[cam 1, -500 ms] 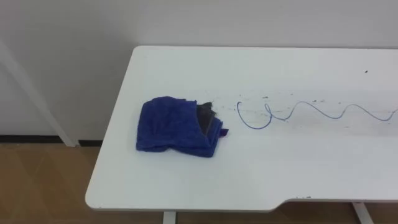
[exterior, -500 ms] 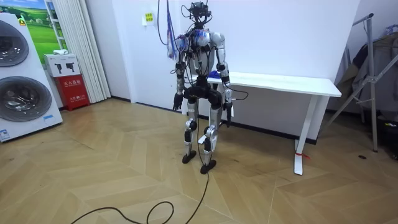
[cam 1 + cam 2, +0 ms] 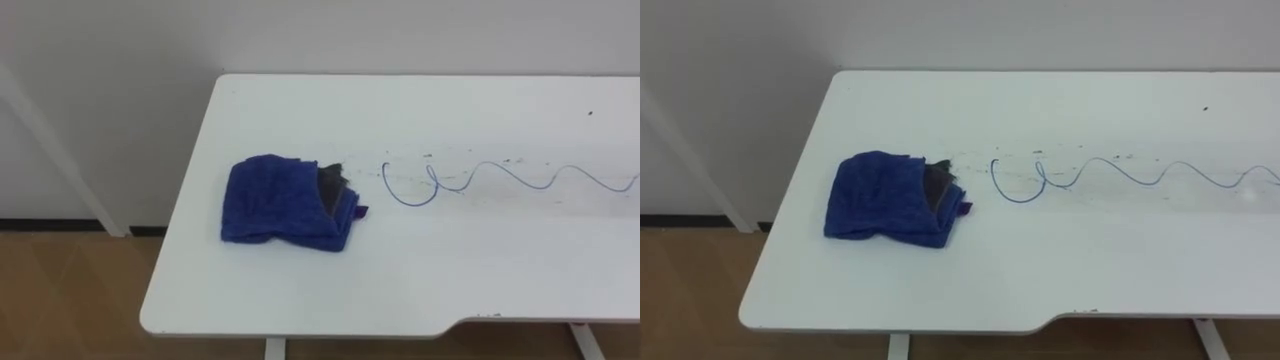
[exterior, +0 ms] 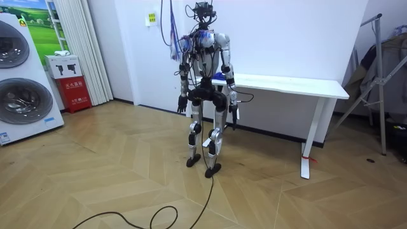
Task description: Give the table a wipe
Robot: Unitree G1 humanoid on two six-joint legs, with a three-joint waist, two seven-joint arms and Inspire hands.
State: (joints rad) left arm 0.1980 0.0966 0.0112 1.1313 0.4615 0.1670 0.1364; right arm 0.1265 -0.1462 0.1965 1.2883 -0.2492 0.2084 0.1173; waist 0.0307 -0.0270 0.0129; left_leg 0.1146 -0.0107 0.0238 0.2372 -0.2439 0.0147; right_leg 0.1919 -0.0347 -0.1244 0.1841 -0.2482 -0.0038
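Whether the fingers are apart or together cannot be told, for both hands are too small in the room view; the left hand (image 4: 181, 105) hangs beside the thigh on the room view's left, the right hand (image 4: 236, 118) hangs a little lower on the room view's right, and neither holds anything that can be made out; both arms drop loosely from the shoulders; the robot stands upright on the wooden floor (image 4: 127, 178), just before the left end of the white table (image 4: 299, 83), well apart from anything on it; seen from the head, the blue cloth (image 3: 280, 200) lies crumpled on the left part of the table top, about midway between the near and far edges, untouched by either hand; a dark grey patch (image 3: 330, 183) shows at its right side, among the folds; just right of the cloth, a thin blue pen line (image 3: 500, 178) starts with a loop and runs on in waves toward the right, out of view, with small dark specks (image 3: 430, 156) scattered along its far side; the rest of the top is bare white, and its near edge (image 3: 300, 328) curves inward toward the right; beyond the far edge stands a pale wall (image 3: 100, 60); in the room view two washing machines (image 4: 19, 76) stand at the far left with a red box (image 4: 76, 92) and a white curtain (image 4: 79, 44) near them, and a metal rack (image 4: 378, 76) stands at the right.
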